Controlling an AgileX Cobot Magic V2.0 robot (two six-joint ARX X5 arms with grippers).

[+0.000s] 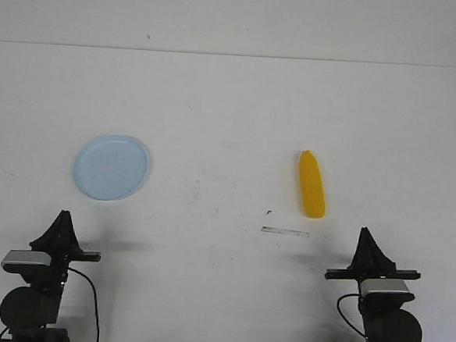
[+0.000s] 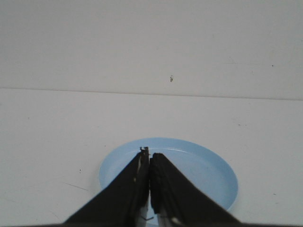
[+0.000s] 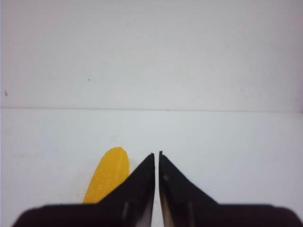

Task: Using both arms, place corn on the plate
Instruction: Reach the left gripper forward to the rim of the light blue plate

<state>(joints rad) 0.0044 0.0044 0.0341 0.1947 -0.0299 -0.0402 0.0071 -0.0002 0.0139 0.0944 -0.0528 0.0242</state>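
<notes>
front: corn [image 1: 311,185] lies on table [image 1: 233,101], right side, well apart from plate [image 1: 111,167] on left; both arms parked at near edge.
left wrist: left gripper [image 2: 149,156] pinched closed, empty, plate just ahead.
right wrist: right gripper [image 3: 156,158] near-closed, empty, corn [image 3: 110,174] beside it.
step: nothing grasped yet; you need to spread the right jaws and reach for the corn.

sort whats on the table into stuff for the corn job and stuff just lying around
For the job:
corn, lying on the table, right side
plate, empty, left side
left end effector, shut
right end effector, shut

Just lying about:
pale strip flat on the table, just in front of the corn
small dark speck beside it
</notes>
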